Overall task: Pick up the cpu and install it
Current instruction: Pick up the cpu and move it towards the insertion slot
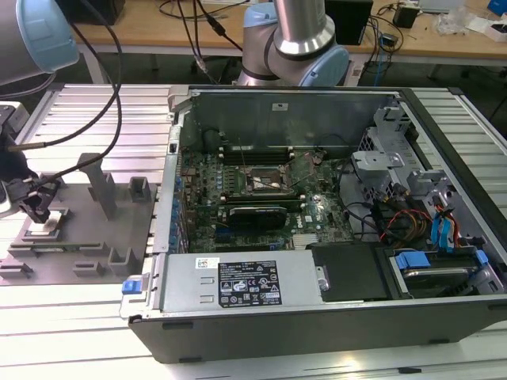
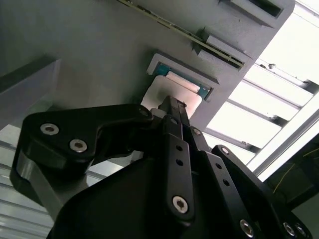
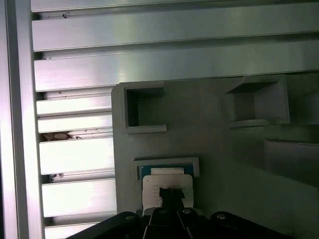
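Observation:
The cpu (image 3: 167, 181) is a pale square chip lying in a grey holder with a green strip at its far edge, on the grey fixture plate (image 1: 87, 237). In the second wrist view the cpu (image 2: 158, 93) lies just past my black fingertips. My gripper (image 2: 170, 105) hangs directly over the chip's middle, with its two fingers pressed together and nothing visibly between them. In the exterior view the gripper (image 1: 36, 207) sits low over the plate at the exterior view's left. The black socket frame (image 1: 265, 184) with its wire lever lies on the motherboard inside the open computer case.
The open computer case (image 1: 317, 317) takes up the middle and the exterior view's right, with a black expansion card (image 1: 255, 214) below the socket. Grey posts and blocks (image 1: 103, 186) stand on the fixture plate. A ribbed aluminium table (image 3: 149, 59) lies underneath.

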`<action>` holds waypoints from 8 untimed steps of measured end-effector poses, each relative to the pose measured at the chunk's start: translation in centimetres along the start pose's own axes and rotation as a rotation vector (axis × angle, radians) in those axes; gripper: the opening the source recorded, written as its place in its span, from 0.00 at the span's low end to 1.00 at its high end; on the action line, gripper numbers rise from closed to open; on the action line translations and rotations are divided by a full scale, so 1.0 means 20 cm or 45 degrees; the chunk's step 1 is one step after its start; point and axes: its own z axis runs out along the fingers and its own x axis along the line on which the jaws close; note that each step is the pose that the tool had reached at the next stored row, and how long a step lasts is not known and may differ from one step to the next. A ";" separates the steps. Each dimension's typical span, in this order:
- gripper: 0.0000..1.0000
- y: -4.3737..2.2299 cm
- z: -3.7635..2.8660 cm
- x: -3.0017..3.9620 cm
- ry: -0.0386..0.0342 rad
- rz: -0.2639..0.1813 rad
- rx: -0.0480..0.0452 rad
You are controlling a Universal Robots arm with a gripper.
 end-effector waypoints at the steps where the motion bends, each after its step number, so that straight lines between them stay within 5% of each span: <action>1: 0.24 0.000 0.000 0.000 -0.0001 0.000 0.000; 8: 0.54 0.000 0.000 0.000 0.0000 0.000 0.000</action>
